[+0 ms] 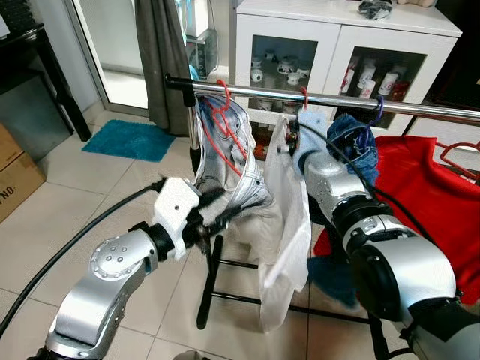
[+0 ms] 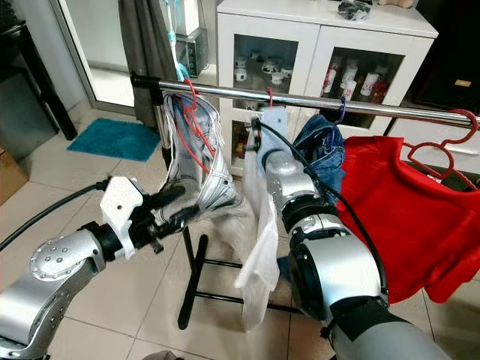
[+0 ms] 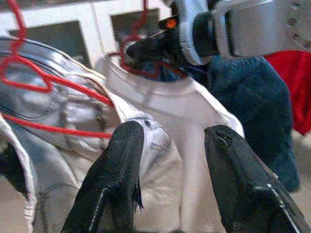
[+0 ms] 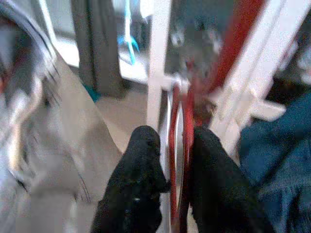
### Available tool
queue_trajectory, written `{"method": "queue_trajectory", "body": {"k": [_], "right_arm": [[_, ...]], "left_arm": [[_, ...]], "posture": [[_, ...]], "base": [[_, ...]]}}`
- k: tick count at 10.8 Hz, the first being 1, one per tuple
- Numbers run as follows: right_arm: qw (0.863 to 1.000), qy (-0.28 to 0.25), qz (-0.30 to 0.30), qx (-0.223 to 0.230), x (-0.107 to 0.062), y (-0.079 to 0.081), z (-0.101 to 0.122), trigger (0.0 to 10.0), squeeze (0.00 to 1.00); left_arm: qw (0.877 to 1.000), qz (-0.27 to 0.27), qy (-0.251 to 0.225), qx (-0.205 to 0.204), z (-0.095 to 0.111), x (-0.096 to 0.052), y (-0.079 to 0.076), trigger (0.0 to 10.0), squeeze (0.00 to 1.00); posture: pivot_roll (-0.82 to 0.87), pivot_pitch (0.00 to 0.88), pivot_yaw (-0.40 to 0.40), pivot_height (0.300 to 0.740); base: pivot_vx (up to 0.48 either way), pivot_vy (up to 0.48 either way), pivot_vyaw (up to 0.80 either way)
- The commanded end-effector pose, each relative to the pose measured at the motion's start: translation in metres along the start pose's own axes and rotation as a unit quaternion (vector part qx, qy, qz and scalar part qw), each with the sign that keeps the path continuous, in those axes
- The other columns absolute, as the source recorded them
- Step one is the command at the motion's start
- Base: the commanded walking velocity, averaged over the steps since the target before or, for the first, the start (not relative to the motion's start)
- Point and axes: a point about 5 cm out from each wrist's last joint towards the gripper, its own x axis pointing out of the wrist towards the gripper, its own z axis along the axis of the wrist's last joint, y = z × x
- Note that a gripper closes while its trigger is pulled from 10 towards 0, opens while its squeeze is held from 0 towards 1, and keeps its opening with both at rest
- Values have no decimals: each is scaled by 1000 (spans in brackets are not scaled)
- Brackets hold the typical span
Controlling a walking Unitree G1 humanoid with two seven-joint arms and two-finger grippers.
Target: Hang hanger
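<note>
Right hand (image 4: 176,160) pinching red hanger (image 4: 179,145); no legible writing nearby.

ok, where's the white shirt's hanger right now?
The red hanger sits hooked on the metal rail, centre of the head views, between the grey garment and the blue jeans, with the right tool closed on it.

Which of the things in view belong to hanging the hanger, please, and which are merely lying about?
Job in hand:
- red hanger gripped in right pincer
- white garment on it
- rail
- left pincer, open at the grey garment

Lying about:
- red shirt
- denim garment
- white cabinet
- teal mat
</note>
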Motion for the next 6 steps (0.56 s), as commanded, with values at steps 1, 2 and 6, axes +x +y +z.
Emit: {"method": "queue_trajectory", "body": {"k": [1,2,6], "right_arm": [[999,-43,18,12,-2,-4,10,10000,1000],[997,-72,17,9,-6,-10,13,10000,1000],[985,-147,83,20,-49,-17,3,10000,1000]], "left_arm": [[1000,17,-4,6,2,1,5,10000,0],[1000,21,-10,5,2,2,6,10000,0],[992,124,-33,-17,0,8,25,10000,0]], "posture": [[127,0,17,740],[115,0,28,740],[83,0,54,740]], "base": [[0,0,0],[0,0,0],[0,0,0]]}}
